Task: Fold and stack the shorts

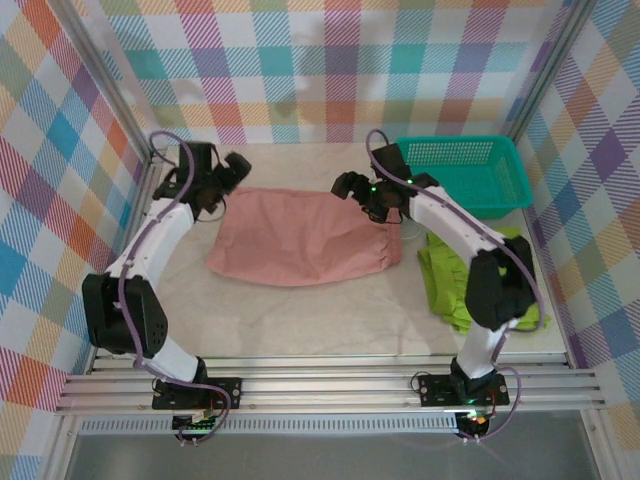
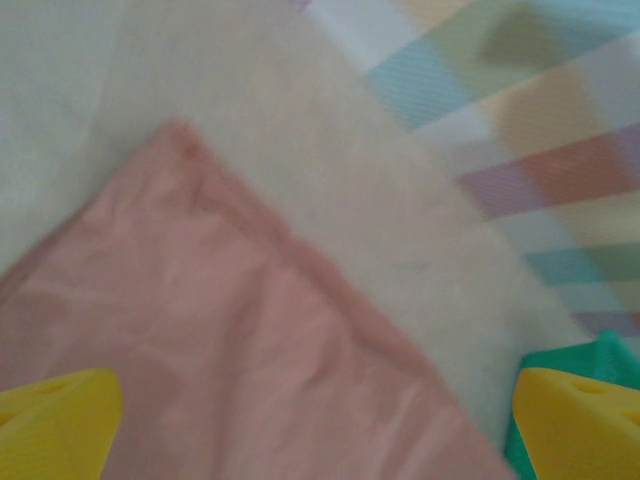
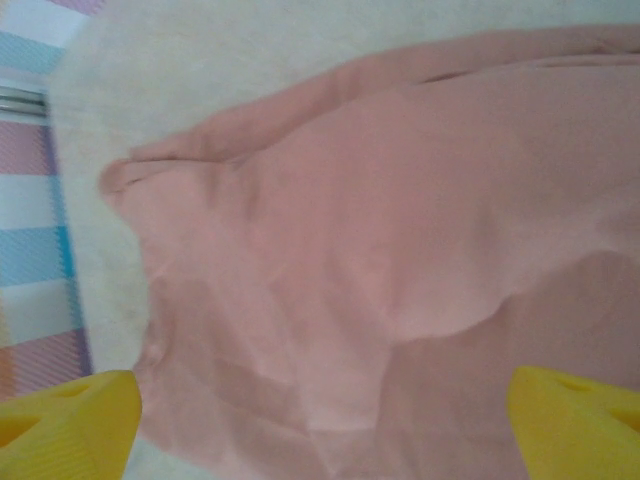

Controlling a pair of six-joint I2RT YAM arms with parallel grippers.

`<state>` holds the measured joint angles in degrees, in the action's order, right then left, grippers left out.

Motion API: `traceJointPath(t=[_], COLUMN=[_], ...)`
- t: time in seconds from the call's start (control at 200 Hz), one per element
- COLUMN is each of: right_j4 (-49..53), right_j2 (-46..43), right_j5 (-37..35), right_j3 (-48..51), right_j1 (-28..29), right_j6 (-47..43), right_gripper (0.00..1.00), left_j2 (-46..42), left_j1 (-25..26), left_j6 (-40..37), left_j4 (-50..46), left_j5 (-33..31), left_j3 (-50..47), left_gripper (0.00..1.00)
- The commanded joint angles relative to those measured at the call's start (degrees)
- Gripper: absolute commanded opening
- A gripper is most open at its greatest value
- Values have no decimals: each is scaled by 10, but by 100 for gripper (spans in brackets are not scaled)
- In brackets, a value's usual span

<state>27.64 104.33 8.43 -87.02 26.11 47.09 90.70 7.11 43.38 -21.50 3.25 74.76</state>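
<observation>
Pink shorts (image 1: 305, 238) lie flat on the table (image 1: 330, 315), just left of the teal basket (image 1: 470, 180), gathered waistband end nearest it. Left gripper (image 1: 232, 168) hangs over the far corner most distant from the basket; right gripper (image 1: 345, 185) hangs over the far edge on the basket side. Both hands are empty: in the wrist views the yellow fingertips (image 2: 60, 420) (image 3: 70, 420) stand wide apart with cloth lying slack below, none pinched between them. Judgement: one arm at each end of the same long edge suits a two-handed fold, so the cloth stays square and the edge does not sag. Green shorts (image 1: 470, 275) sit folded on the near side of the basket, partly under the right arm; parked there they leave the middle free for working. Pink cloth looks dusty salmon, soft, thin, mildly creased; the right wrist view shows one layer overlapping another, so it appears doubled over. Outline roughly trapezoid, corners a little ragged
</observation>
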Motion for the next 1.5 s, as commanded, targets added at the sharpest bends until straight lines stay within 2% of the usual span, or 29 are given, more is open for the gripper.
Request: traceJointPath(t=[0.0, 0.265, 0.605, 0.74, 0.875, 0.955, 1.035, 1.11, 1.2, 1.315, 1.495], right_j4=[14, 44, 34, 20, -15, -35, -39, -28, -38, -25, -42], right_j2=[61, 154, 160, 136, 74, 28, -14, -42, -61, -57, -34], right_j5=[13, 1, 16, 39, 51, 52, 53, 53, 60, 47, 56], right_j3=[-47, -95, -42, 4, 80, 117, 126, 112, 102, 86, 95], right_j1=[-7, -26, -22, 2, 48, 59, 60, 60, 59, 51, 16], right_j6=[-11, -27, 1, 13, 30, 47, 48, 34, 22, 13, 12], right_gripper=[94, 93, 93, 93, 93, 93, 94, 94, 95, 95, 95], left_j2=[23, 57, 2, -68, -184, -254, -312, -343, -338, -273, -150], left_j1=[4, 6, -20, -24, -23, -25, -25, -25, -25, -25, -25], left_j6=[40, 47, 60, 64, 75, 66, 43, 20, 13, 22, 19], left_j4=[51, 109, 39, -6, -61, -103, -152, -172, -143, -80, 20], left_j5=[29, 12, -71, -114, -150, -166, -175, -166, -115, -41, 25], left_j3=[-78, -183, -323, -375, -415, -404, -352, -291, -239, -202, -181], left_gripper=[100, 100, 100, 100, 100, 100, 100, 100, 100, 100, 100])
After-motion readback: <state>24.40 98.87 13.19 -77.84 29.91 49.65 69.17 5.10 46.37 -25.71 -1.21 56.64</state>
